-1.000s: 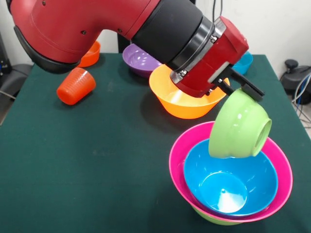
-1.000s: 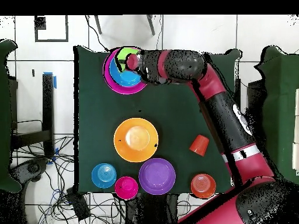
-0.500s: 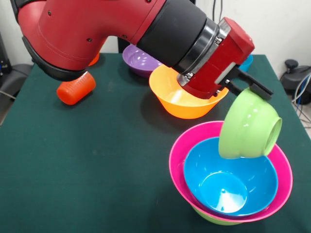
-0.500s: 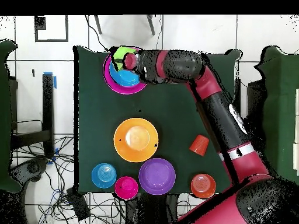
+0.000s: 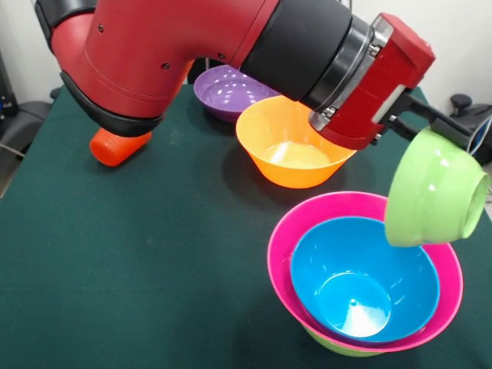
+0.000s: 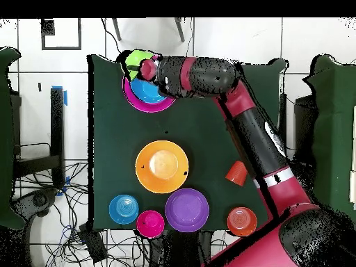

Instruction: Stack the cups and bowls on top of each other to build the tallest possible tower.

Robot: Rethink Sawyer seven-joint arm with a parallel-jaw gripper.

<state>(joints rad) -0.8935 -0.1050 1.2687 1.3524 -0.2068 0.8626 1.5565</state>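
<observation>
**A:** What is the room like?

**B:** A dark green table (image 5: pixel 138 254) stands on a white tiled floor (image 6: pixel 229 38), with black cables on the floor beside it. I can read no words or labels on anything.

**A:** What is the claw doing?

**B:** The gripper (image 5: pixel 450 132) is clenched on the rim of the small green bowl (image 5: pixel 434 196). The bowl hangs tipped on its side in the air.

**A:** Where is the tower?

**B:** The tower (image 5: pixel 365 280) sits just below the claw and a little to the side. A blue bowl (image 5: pixel 361 280) lies inside the big pink bowl (image 5: pixel 288 231), and a green one (image 5: pixel 338 347) peeks out underneath. From above, the held bowl (image 6: pixel 139 61) is over the table's edge, just beside the pile (image 6: pixel 146 97).

**A:** And the other things?

**B:** The big orange bowl (image 5: pixel 292 150) is behind the claw, near the arm. The purple bowl (image 5: pixel 227 88) is farther back. The orange-red cup (image 5: pixel 115 146) lies on its side well apart from the claw, partly hidden under the arm. From above, a small blue bowl (image 6: pixel 124 209), a small magenta-red bowl (image 6: pixel 150 224) and a small orange bowl (image 6: pixel 241 221) sit far from the claw, near the table's other edge.
</observation>
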